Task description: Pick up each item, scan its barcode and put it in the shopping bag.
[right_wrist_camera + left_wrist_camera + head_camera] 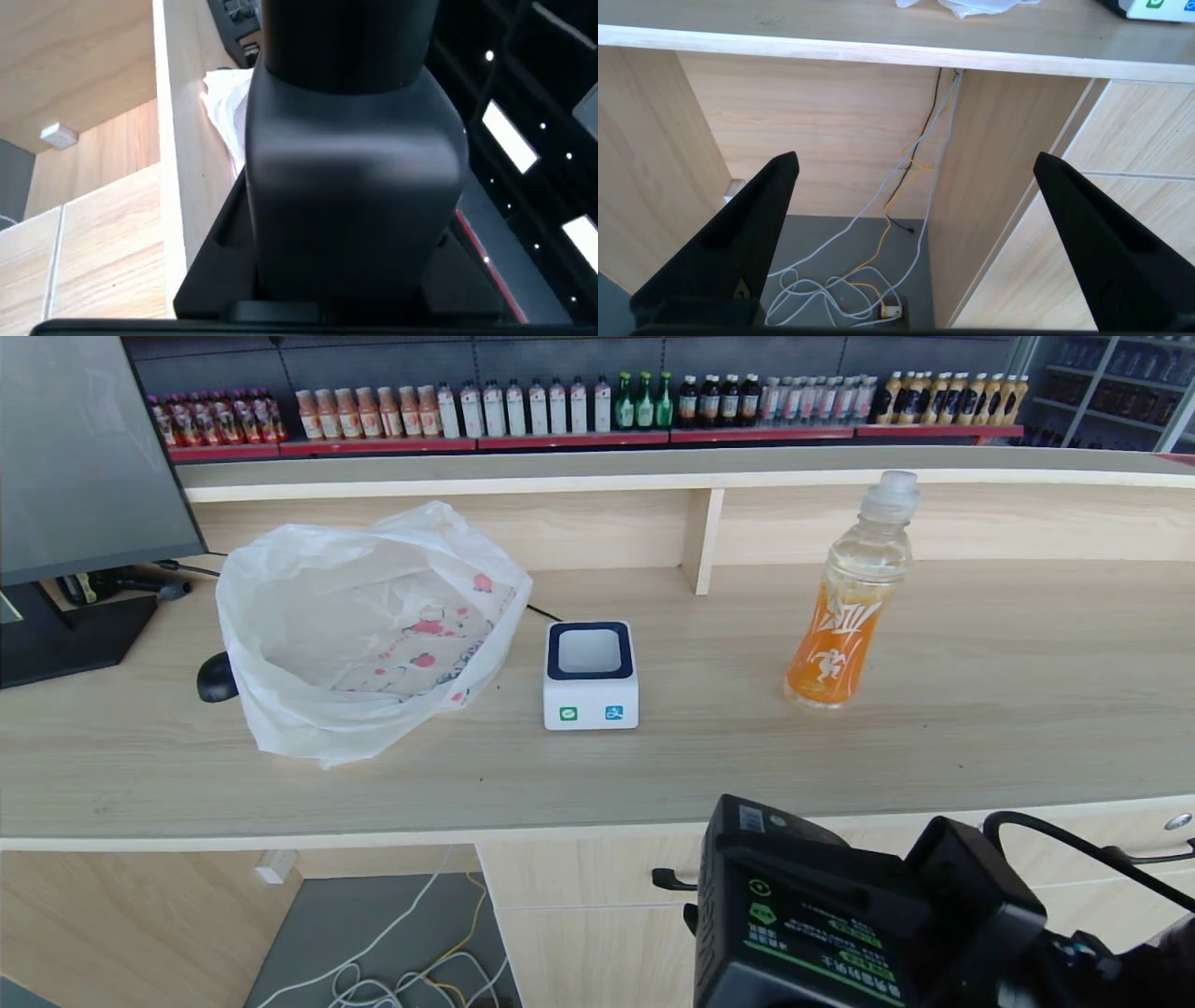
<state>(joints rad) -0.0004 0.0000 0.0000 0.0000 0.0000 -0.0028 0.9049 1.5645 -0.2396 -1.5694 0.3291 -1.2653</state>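
Observation:
An orange drink bottle (845, 607) with a clear cap stands upright on the right part of the wooden counter (653, 775). A white scanner box (590, 674) with a dark-rimmed window sits in the middle. To its left lies the white plastic shopping bag (364, 616), its mouth open towards me. My left gripper (915, 163) is open and holds nothing; it hangs in front of the counter edge, facing the cabinet opening. My right gripper holds a black bottle in front of the counter. The black bottle (346, 168) blocks the right wrist view.
A monitor (84, 457) and a black mouse (217, 678) stand at the counter's left end. A raised back ledge with an upright divider (702, 537) runs behind. Loose cables (850, 280) lie on the floor under the counter. Drawers (579, 896) are below the edge.

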